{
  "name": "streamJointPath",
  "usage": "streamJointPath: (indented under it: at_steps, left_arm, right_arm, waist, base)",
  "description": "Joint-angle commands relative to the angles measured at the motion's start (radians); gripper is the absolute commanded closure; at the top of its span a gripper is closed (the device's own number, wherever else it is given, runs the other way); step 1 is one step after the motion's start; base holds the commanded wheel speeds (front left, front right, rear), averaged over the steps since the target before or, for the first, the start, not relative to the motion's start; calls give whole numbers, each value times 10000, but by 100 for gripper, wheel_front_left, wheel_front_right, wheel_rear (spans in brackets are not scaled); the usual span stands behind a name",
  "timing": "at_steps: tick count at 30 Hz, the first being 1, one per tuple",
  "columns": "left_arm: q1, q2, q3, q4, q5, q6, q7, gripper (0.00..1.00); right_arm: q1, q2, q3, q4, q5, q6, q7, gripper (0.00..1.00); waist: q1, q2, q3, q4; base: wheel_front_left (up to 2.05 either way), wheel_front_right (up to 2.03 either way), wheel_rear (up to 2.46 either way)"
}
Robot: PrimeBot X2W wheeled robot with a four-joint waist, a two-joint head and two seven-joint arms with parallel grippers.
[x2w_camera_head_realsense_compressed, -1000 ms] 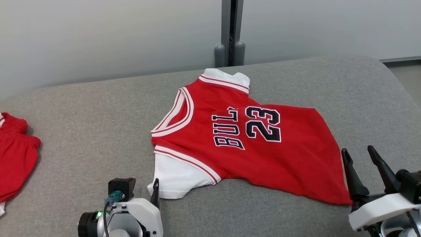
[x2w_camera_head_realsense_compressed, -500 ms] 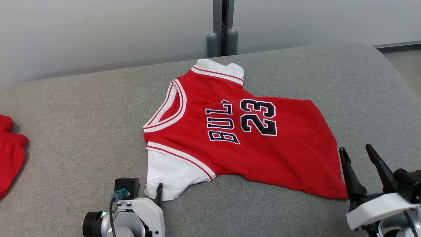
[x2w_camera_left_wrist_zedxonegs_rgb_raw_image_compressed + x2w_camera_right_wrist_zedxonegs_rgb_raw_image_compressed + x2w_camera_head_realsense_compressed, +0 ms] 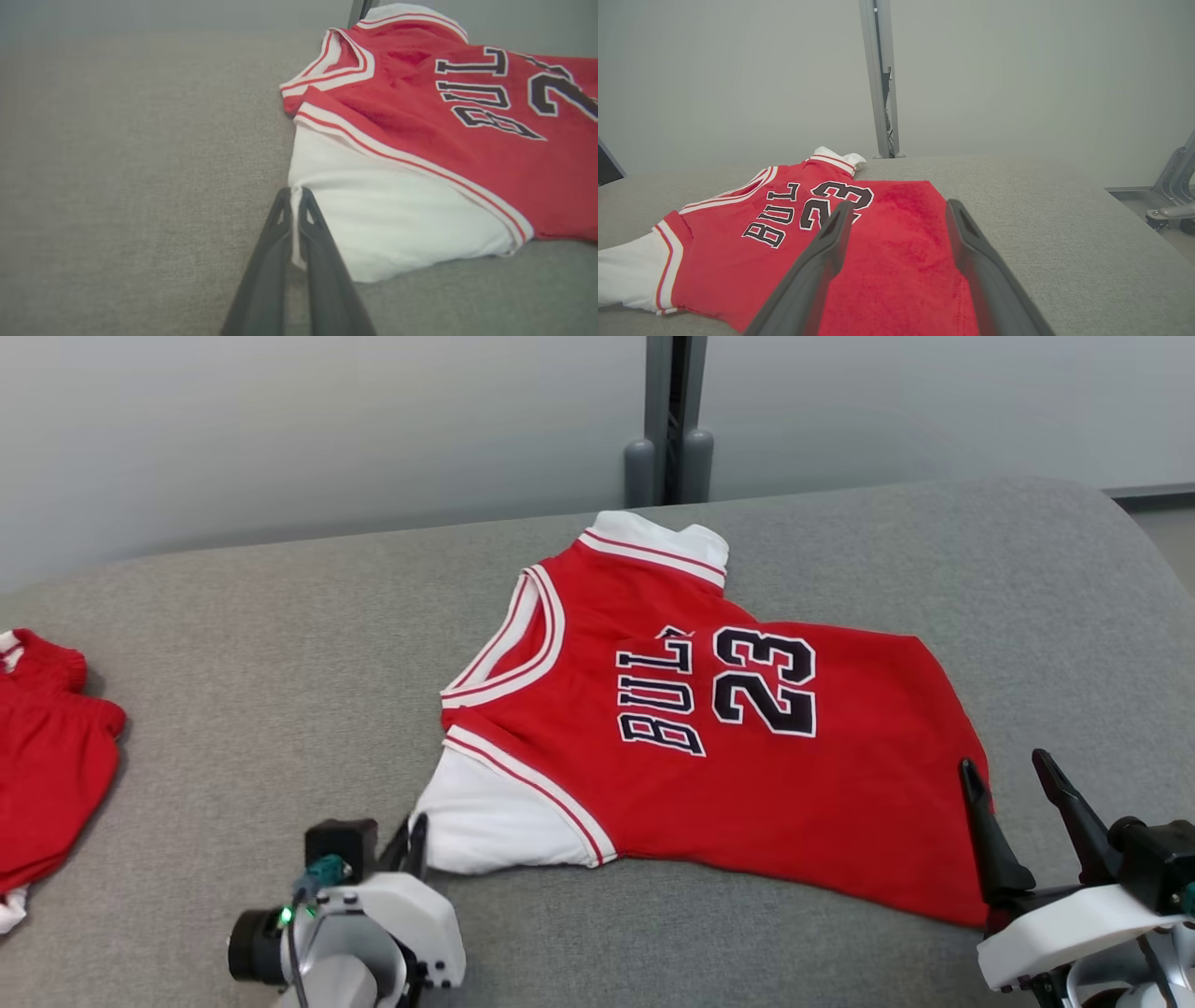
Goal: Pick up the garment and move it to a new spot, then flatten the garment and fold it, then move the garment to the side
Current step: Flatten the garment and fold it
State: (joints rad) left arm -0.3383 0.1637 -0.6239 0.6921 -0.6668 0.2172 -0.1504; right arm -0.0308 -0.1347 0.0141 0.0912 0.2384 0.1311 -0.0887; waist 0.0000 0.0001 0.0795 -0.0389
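The red jersey, a soft knit with white trim and a black 23, lies front-up and sideways mid-way across the grey fabric-covered bench, with its collar toward the robot's left. The left claw pinches the cuff edge of the near white sleeve, fingers pressed together on the cloth. The right claw is poised at the hem end, spread apart and gripping nothing, waiting while the left claw works on the sleeve. A second red cloth lies well apart at the left.
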Motion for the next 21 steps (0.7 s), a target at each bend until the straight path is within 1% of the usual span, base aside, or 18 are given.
streamJointPath:
  at_steps: [1,4,7,10,11,15,20,21]
  left_arm:
    - [-276,102,133,-138,3,80,-233,100]
    - [-264,178,454,-682,-48,184,-709,100]
    - [-86,347,667,-1149,-20,440,-847,100]
    - [197,485,566,-1432,-56,656,-379,100]
    - [388,655,508,-1578,-109,805,26,100]
    - [989,932,435,-1859,-242,1154,803,100]
    - [1518,1219,231,-2269,-317,1369,1502,100]
    - [1581,1273,210,-2375,-281,1436,1554,76]
  right_arm:
    - [-4,-22,-2,43,-32,-7,-75,0]
    - [52,-5,2,80,-47,-7,-107,0]
    - [148,30,47,143,-66,-7,-112,0]
    - [185,52,136,225,-84,-7,-127,0]
    - [199,76,185,296,-90,-7,-148,0]
    - [232,131,288,416,-87,-7,-208,0]
    - [271,150,359,618,-17,-7,-269,0]
    - [283,150,377,664,-9,-7,-279,0]
  waist:
    - [0,-1,-115,137]
    - [0,-1,-282,362]
    - [0,-1,-410,575]
    - [0,-1,-505,754]
    - [0,-1,-551,833]
    - [0,-1,-620,902]
    - [0,-1,-683,910]
    - [0,-1,-689,903]
  base:
    - [0,0,0]
    - [0,0,0]
    - [0,0,0]
    - [0,0,0]
    - [0,0,0]
    - [0,0,0]
    - [0,0,0]
    - [0,0,0]
